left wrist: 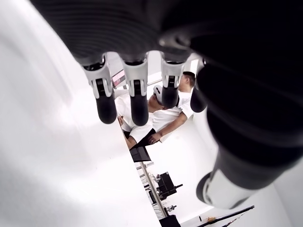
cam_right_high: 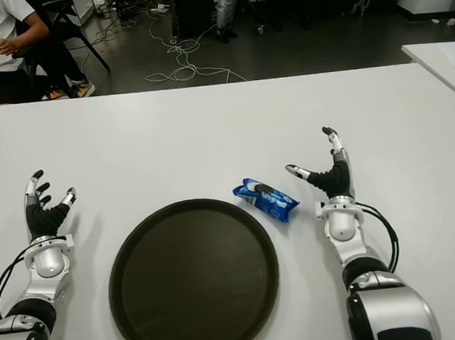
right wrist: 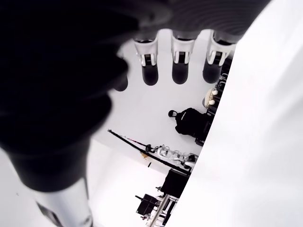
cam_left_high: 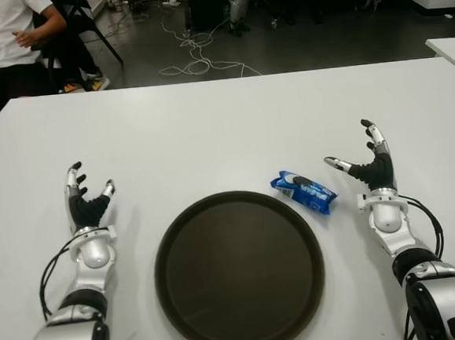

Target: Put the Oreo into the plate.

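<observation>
Oreo packet (cam_left_high: 304, 192), blue crinkled wrapper with a cookie print, lies flat on the white table (cam_left_high: 232, 130), not in either hand. Left to right: left hand (cam_left_high: 86, 208) shows near the table's left edge, well left of the plate, fingers spread and relaxed, thumb out, holding nothing; its wrist view shows the fingertips (left wrist: 106, 109) extended with the room beyond the table behind them. Round dark brown plate (cam_left_high: 170, 245) sits centre-front with nothing in it. Packet is just off the plate's upper-right rim, angled, close to the rim; contact can't be confirmed. Right hand (cam_left_high: 373, 166) is just right of the packet, fingers upright and spread, thumb (cam_left_high: 339, 163) pointing toward the packet with a gap between, grasping nothing. Person in a white shirt (cam_left_high: 0, 38) sits beyond the far-left corner.
</observation>
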Available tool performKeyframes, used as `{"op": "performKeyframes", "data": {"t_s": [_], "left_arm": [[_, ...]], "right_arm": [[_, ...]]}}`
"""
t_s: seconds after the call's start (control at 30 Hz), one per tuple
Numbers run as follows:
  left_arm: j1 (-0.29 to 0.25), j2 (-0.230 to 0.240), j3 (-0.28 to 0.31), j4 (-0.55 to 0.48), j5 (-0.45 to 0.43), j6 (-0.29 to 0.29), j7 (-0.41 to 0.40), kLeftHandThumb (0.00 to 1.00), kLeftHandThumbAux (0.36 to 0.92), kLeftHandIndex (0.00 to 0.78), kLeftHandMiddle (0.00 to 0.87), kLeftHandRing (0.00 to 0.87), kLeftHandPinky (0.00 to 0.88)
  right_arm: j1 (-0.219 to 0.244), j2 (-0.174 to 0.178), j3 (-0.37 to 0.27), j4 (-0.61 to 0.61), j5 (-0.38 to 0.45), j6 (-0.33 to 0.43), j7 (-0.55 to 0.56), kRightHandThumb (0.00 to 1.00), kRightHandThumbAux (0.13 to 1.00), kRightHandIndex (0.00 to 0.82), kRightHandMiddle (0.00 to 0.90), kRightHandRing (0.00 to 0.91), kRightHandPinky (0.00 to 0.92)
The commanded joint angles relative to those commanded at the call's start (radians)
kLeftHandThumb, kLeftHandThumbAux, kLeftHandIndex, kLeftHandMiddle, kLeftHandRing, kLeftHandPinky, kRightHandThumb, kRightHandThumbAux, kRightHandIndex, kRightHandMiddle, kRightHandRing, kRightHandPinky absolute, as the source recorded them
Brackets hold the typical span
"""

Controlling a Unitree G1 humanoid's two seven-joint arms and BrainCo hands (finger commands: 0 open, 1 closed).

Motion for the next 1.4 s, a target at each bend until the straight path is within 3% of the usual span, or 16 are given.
{"op": "performKeyframes", "data": {"t_s": [0.3, 0.77, 1.2, 1.4], "left_arm": [[-0.003, -0.002, 0.002, -0.001, -0.002, 0.001, 0.005, 0.0, 0.764, 0.072, 0.069, 0.104, 0.151], [-0.002, 0.002, -0.004, -0.004, 0.004, 0.001, 0.002, 0.0, 0.808, 0.084, 0.07, 0.098, 0.134], [-0.002, 0.005, -0.011, 0.0, 0.012, 0.006, 0.013, 0.0, 0.796, 0.081, 0.081, 0.12, 0.166], [-0.002, 0.007, -0.012, 0.001, 0.013, 0.002, 0.011, 0.0, 0.807, 0.085, 0.08, 0.11, 0.136]], "right_arm": [[-0.001, -0.001, 0.008, -0.003, -0.004, -0.003, -0.008, 0.0, 0.86, 0.041, 0.036, 0.0, 0.009], [0.0, -0.003, 0.012, -0.005, -0.004, -0.007, -0.005, 0.0, 0.844, 0.046, 0.042, 0.0, 0.01], [0.0, -0.009, 0.016, -0.003, -0.007, -0.005, 0.0, 0.0, 0.85, 0.047, 0.04, 0.0, 0.017], [0.0, -0.011, 0.022, -0.004, -0.015, 0.0, -0.009, 0.0, 0.844, 0.041, 0.029, 0.0, 0.016]]}}
